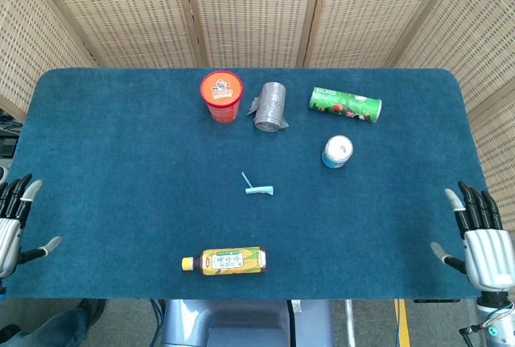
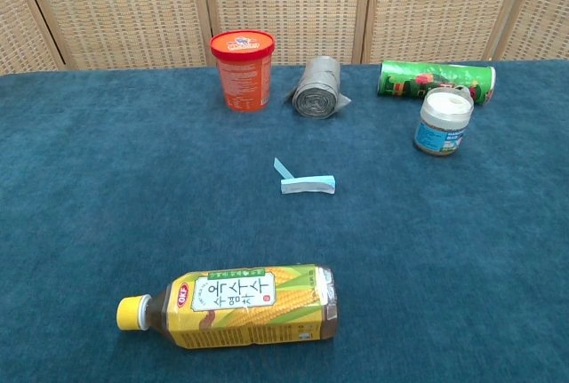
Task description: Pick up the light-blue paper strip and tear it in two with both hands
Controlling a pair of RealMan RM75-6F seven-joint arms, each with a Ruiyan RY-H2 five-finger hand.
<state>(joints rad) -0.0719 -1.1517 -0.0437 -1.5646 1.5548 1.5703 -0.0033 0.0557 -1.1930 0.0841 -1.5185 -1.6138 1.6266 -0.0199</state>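
Head view: the light-blue paper strip (image 1: 257,188) is seen lying folded at frame centre, well apart from both hands. The left hand (image 1: 14,226), lower left, and the right hand (image 1: 481,238), lower right, are held with fingers spread, holding nothing.

Chest view: the strip (image 2: 305,182) is found centrally, above the corn tea bottle (image 2: 233,307).

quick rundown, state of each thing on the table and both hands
paper strip: lying folded, untouched
corn tea bottle: on its side, capped
orange cup: upright, lidded
grey roll: on its side
green can: on its side
white jar: upright
left hand: open, empty
right hand: open, empty
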